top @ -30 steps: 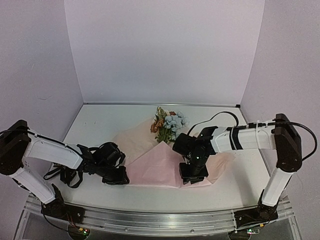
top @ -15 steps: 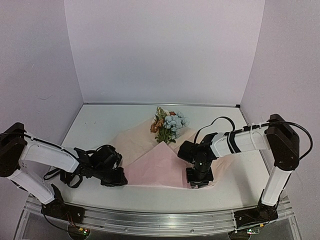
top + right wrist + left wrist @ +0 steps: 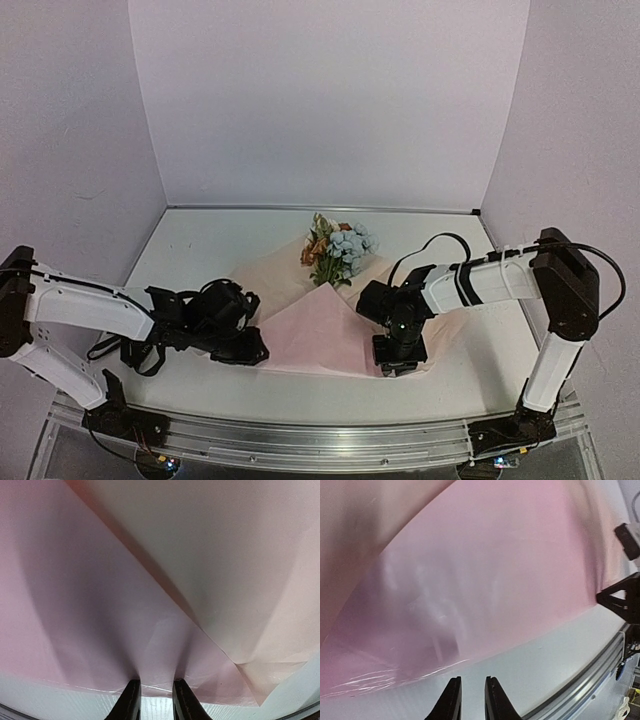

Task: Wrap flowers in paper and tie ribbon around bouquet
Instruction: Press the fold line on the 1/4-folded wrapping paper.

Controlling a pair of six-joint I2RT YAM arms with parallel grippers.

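The flowers (image 3: 338, 250) lie at the far end of the pink paper (image 3: 310, 335), blooms pointing to the back wall. The paper is spread flat with one flap folded over the stems. My left gripper (image 3: 255, 352) sits low at the paper's near-left corner. In the left wrist view its jaws (image 3: 472, 679) stand slightly open over bare table, just short of the paper (image 3: 495, 580). My right gripper (image 3: 400, 362) points down at the paper's near-right edge. Its tips (image 3: 156, 681) rest on the paper (image 3: 100, 605), a narrow gap between them. The ribbon lies on the table beside my left arm.
The white table (image 3: 200, 250) ends in a metal rail (image 3: 320, 435) along the near edge, close behind both grippers. Pale walls enclose the left, back and right sides. Black ribbon loops beside the left arm.
My left gripper has slid right to the paper's near-left corner. The right gripper moved right and nearer along the paper's front edge, narrowed its jaws, then held still.
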